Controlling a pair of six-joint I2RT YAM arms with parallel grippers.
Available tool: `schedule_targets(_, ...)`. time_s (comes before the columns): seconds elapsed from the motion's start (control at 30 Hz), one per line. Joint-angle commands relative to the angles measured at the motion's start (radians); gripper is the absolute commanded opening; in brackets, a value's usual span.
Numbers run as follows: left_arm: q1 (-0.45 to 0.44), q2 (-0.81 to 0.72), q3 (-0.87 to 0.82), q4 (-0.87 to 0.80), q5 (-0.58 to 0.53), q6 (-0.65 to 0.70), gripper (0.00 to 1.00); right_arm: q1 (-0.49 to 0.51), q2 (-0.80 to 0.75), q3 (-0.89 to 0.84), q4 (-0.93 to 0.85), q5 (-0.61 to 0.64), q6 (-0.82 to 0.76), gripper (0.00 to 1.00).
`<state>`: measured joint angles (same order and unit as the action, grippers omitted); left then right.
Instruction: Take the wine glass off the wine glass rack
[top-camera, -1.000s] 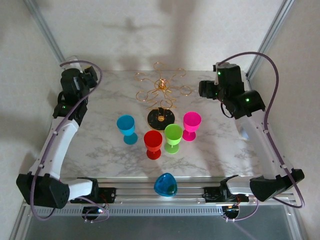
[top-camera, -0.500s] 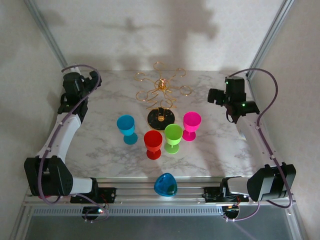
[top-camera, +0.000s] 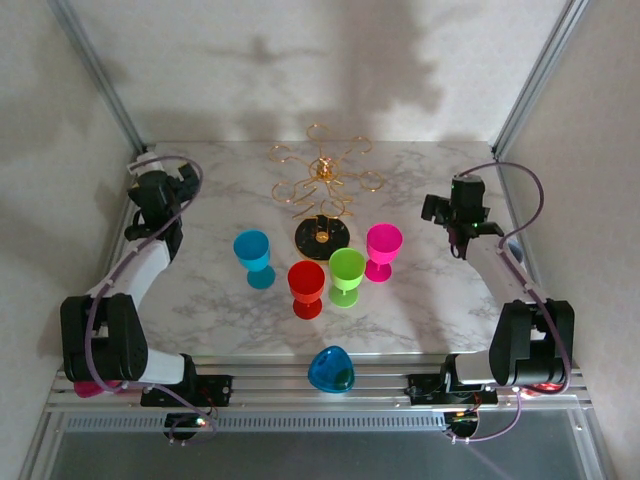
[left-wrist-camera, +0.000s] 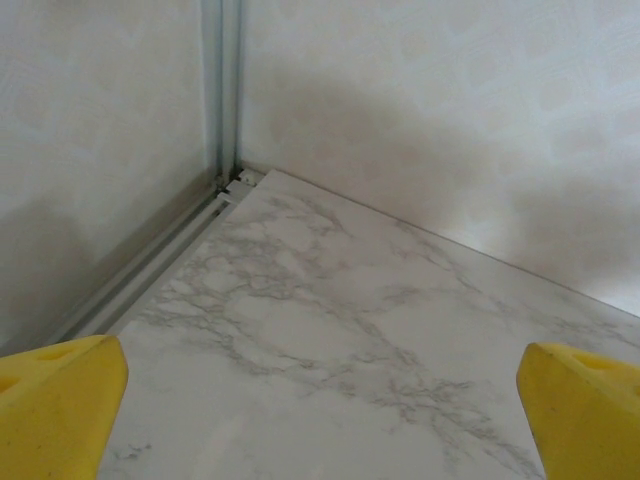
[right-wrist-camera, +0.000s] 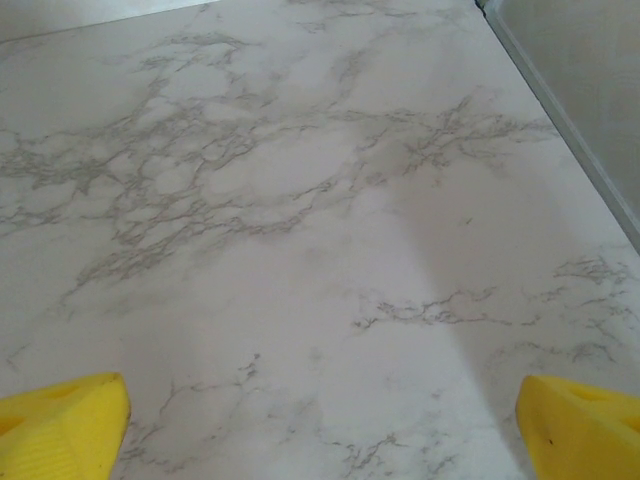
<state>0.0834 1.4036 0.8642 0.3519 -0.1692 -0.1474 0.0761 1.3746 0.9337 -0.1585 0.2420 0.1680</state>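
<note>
At the near edge, between the two arm bases, a deep blue wine glass rests on the aluminium rail; how it lies cannot be told.

Marble table, front to back:
- Red wine glass: upright, nearest of the standing group.
- Green wine glass: upright, just beside the red one, to its right.
- Light blue wine glass: upright, left of the red one and apart from it.
- Pink wine glass: upright, near the rack's base on its right.
- Wine glass rack: gold wire loops spread from a central post over a round black base, set behind the four standing glasses.

Arms, at the table's sides and well apart from rack and glasses:
- Left gripper: jaws spread wide, holding nothing; yellow fingers sit at either side of the wrist view over bare marble, facing the far left corner post.
- Right gripper: jaws equally wide, nothing between them; yellow fingertips hang over bare marble near the table's right edge.
</note>
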Motion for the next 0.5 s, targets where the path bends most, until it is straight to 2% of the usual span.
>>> schedule_targets(0.0, 0.009, -0.021, -0.066, 0.122, -0.028, 0.033, 1.0, -0.006, -0.006, -0.048, 0.127, 0.021, -0.01, 0.99)
schedule_targets(0.27, 0.002, -0.068, -0.22, 0.232, -0.002, -0.002, 1.0, -0.007, -0.006, -0.131, 0.229, 0.032, -0.012, 0.99)
schedule_targets(0.47, -0.041, -0.11, -0.375, 0.348, -0.085, 0.013, 0.99, -0.007, -0.022, -0.214, 0.327, 0.039, -0.021, 0.99)
